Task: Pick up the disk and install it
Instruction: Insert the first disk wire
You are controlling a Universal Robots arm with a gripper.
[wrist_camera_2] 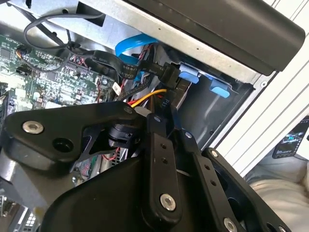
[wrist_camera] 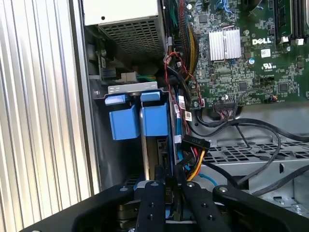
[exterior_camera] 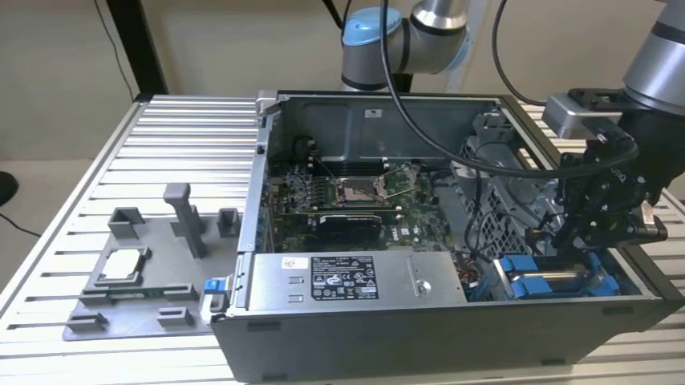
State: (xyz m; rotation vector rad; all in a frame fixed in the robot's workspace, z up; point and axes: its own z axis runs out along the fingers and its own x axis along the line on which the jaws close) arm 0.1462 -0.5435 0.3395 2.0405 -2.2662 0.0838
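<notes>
The disk (wrist_camera: 155, 140) stands on edge in the drive bay at the case's corner, on the exterior view's right, its blue bracket (wrist_camera: 155, 119) at its far end. A second blue bracket (wrist_camera: 124, 123) sits beside it. In the exterior view the same blue brackets (exterior_camera: 541, 278) show low in that corner. My gripper (wrist_camera: 170, 193) reaches down into the bay, its black fingers (wrist_camera: 152, 200) drawn close on the disk's near edge. The exterior view has the gripper (exterior_camera: 573, 241) just above the brackets, and the disk's silver body shows between them.
The open computer case (exterior_camera: 428, 329) holds a motherboard (exterior_camera: 354, 196), a large silver power supply (exterior_camera: 342, 277) and loose cables (wrist_camera: 193, 145) beside the bay. A grey fixture tray (exterior_camera: 139, 317) with a small square chip (exterior_camera: 123, 261) lies at the exterior view's left, on a slatted table (exterior_camera: 172, 144).
</notes>
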